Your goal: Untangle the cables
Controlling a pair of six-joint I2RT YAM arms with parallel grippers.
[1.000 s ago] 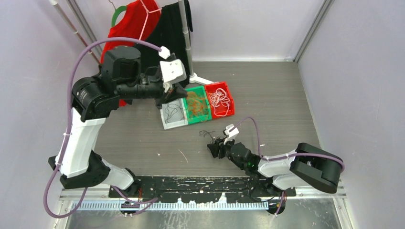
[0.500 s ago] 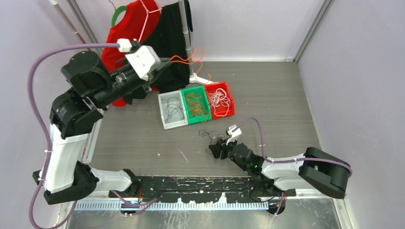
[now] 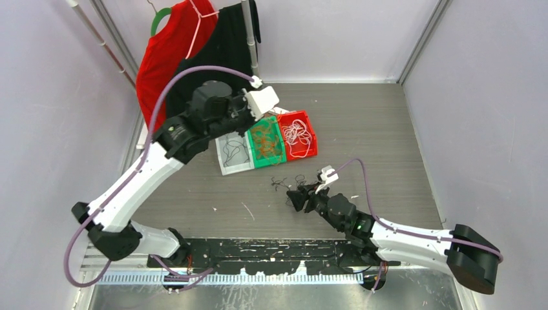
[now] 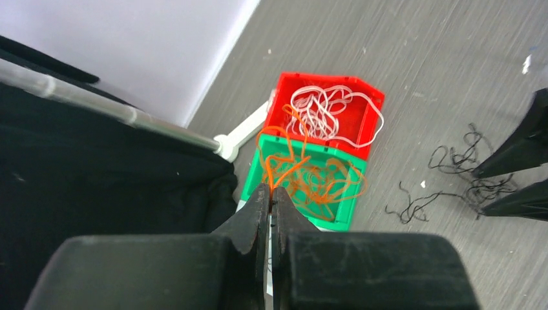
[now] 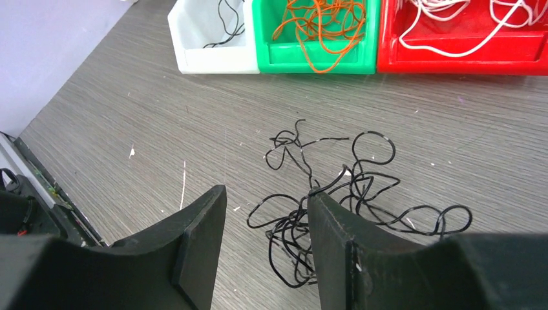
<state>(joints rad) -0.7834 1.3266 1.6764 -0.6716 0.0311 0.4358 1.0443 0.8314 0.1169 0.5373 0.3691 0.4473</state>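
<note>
Left claw [image 4: 270,188] pinched together over thin orange wires [image 4: 316,181] in green plastic bin [image 4: 336,223], right claw [image 5: 267,194] spread astride curly black wire snarl [image 5: 336,187], bin's five o'clock

One white bin [image 5: 216,59], one green bin [image 5: 316,62], one red bin [image 5: 462,62], two arms [image 3: 139,187], two hanging garments [image 3: 165,48], one black cable snarl [image 3: 284,181]
</note>
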